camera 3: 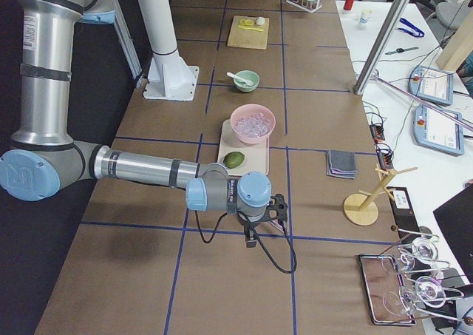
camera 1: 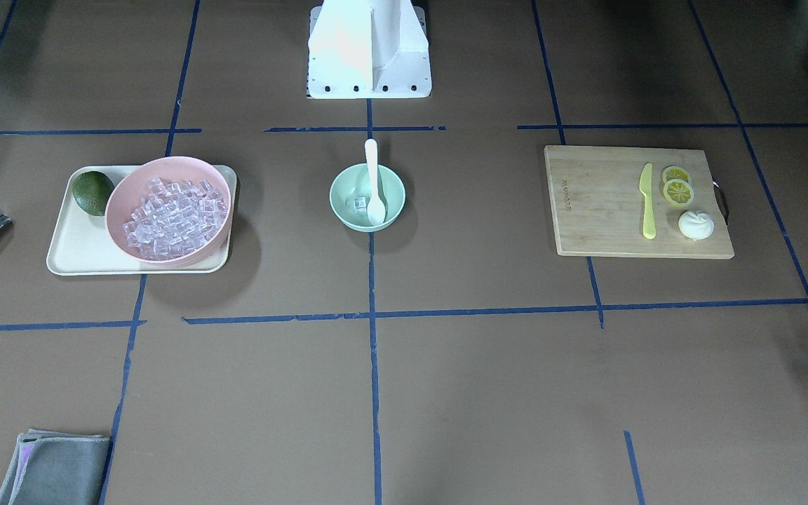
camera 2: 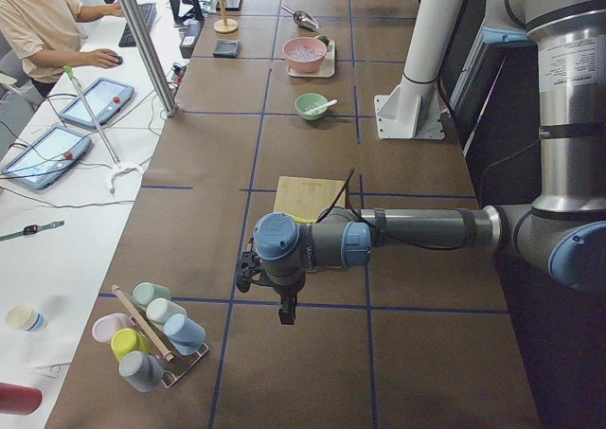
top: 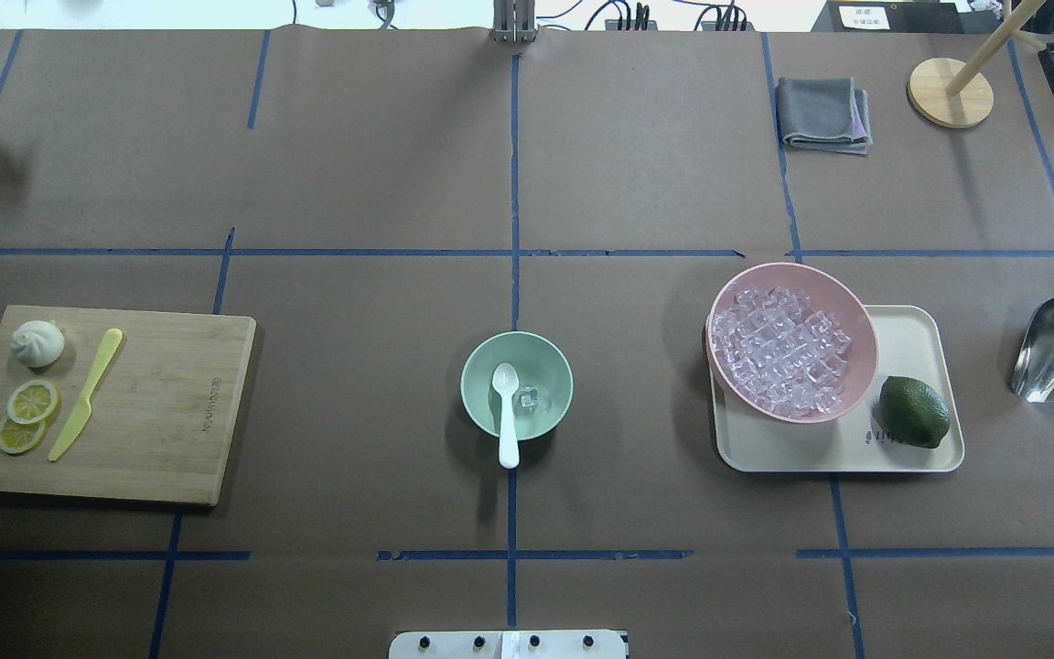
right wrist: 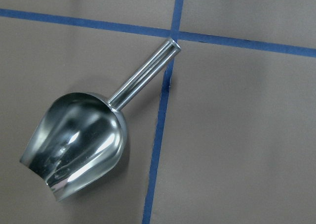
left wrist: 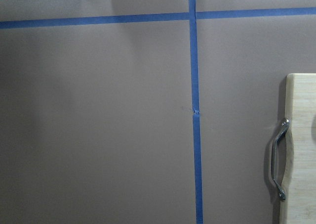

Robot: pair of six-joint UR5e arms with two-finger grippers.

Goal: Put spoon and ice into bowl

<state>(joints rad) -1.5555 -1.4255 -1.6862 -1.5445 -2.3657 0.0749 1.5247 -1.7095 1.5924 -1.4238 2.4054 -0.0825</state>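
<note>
- While the left gripper (camera 2: 248, 270) and right gripper (camera 3: 281, 205) hang above opposite ends of the table (top: 353, 165), I cannot tell whether their jaws are open or closed.
- The spoon (top: 508, 416) lies head-down in the bowl (top: 468, 384), handle over the robot-side rim.
- A little ice (top: 529, 399) sits beside the spoon's head; the heap (top: 783, 352) fills the pink bowl (top: 856, 316) on the tray (top: 911, 329).
</note>
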